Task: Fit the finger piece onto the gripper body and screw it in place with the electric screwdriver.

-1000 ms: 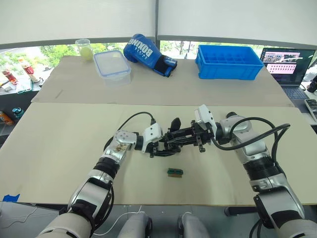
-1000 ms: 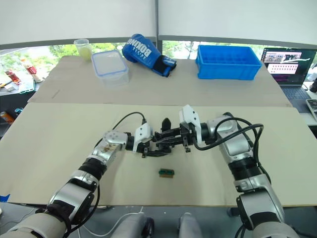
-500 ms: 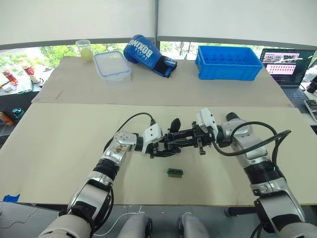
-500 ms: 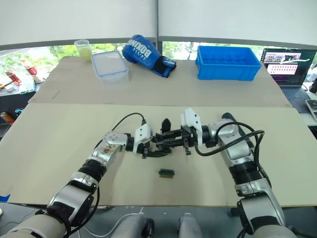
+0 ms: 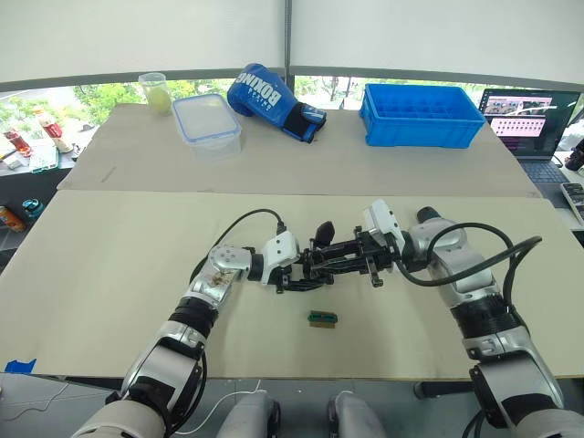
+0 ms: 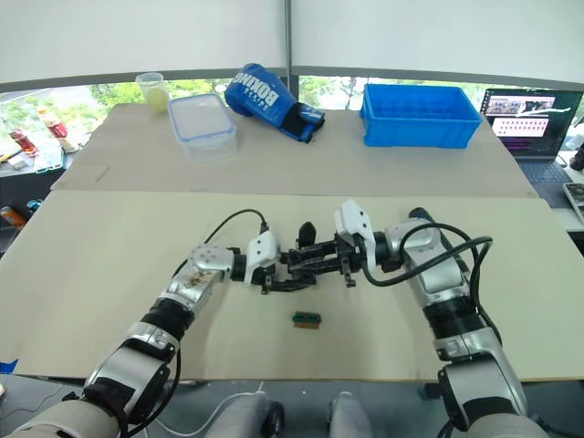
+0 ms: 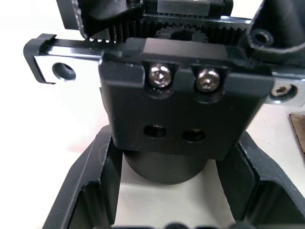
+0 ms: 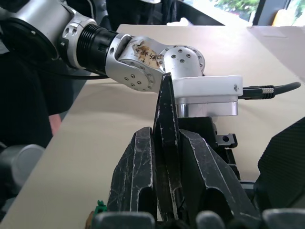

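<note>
The gripper body (image 5: 311,265), a chunky black mechanism with one pointed finger sticking up, hangs just above the mid table. My left gripper (image 5: 294,274) is shut on its rounded motor base. In the left wrist view the gripper body (image 7: 183,102) shows a geared rack and two silver screws above two bare holes. The finger piece (image 8: 164,105), a thin black wedge, is clamped upright in my right gripper (image 8: 166,138). My right gripper (image 5: 336,261) meets the body from the right, with the finger piece at the body's rack. The electric screwdriver is out of view.
A small green-and-brown block (image 5: 322,318) lies on the table just in front of the grippers. At the back stand a blue bin (image 5: 422,114), a blue boxing glove (image 5: 274,99), a clear lidded container (image 5: 207,119) and a cup (image 5: 155,89). A laptop (image 5: 529,119) sits far right.
Both grippers have barely moved, with their parts. Both holds are unchanged.
</note>
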Available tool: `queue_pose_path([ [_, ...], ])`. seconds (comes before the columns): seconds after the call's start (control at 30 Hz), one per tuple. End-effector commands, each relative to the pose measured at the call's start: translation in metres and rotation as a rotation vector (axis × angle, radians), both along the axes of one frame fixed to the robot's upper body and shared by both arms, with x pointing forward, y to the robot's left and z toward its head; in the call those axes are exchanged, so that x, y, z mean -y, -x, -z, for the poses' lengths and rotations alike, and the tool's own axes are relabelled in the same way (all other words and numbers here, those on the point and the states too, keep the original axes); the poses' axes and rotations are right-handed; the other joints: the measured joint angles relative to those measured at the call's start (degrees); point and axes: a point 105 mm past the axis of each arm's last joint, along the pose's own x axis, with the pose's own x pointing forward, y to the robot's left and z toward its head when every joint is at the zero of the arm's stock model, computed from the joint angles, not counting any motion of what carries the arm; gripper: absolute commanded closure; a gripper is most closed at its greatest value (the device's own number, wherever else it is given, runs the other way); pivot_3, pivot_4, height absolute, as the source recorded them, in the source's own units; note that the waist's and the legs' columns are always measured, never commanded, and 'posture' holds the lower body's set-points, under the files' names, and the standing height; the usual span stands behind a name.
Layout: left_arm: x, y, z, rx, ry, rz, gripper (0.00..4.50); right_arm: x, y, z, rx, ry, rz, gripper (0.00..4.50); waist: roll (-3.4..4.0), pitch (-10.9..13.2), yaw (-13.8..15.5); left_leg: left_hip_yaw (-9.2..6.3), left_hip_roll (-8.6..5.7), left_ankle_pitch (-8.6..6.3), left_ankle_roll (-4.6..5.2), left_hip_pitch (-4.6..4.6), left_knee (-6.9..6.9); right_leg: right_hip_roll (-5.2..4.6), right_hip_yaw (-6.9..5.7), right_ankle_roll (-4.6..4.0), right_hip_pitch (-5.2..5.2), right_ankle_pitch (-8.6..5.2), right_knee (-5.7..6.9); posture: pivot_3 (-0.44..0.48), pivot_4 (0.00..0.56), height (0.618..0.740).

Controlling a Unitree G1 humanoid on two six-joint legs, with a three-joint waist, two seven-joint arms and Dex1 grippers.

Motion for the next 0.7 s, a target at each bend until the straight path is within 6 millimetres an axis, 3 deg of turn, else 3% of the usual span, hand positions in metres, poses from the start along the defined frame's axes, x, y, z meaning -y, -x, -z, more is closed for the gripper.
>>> queue_pose_path([
  [0.03, -0.010, 0.000, -0.002, 0.002, -0.014, -0.005, 2.22, 0.003, 0.013, 0.045, -0.148, 0.129, -0.049, 4.18, -0.01, -0.01, 0.01, -0.02, 0.00, 0.00, 0.00, 0.01, -0.01, 0.00, 0.00, 0.00, 0.00, 0.00, 0.00, 0.000, 0.150, 0.740],
  [0.23, -0.013, -0.001, -0.003, -0.011, -0.012, -0.016, 2.22, -0.005, -0.001, 0.044, -0.116, 0.050, 0.065, 4.18, -0.07, -0.23, -0.63, 0.01, 0.02, -0.01, -0.01, 0.19, -0.13, 0.00, 0.01, 0.00, 0.08, 0.00, 0.00, 0.000, 0.150, 0.740],
  [0.7, -0.037, 0.004, 0.000, -0.094, -0.062, -0.004, 2.22, 0.007, 0.001, 0.051, -0.136, 0.097, 0.066, 4.18, -0.04, -0.33, -1.59, 0.01, 0.30, -0.02, -0.27, 0.35, -0.31, 0.13, 0.05, -0.01, 0.08, 0.00, 0.08, 0.000, 0.150, 0.740],
])
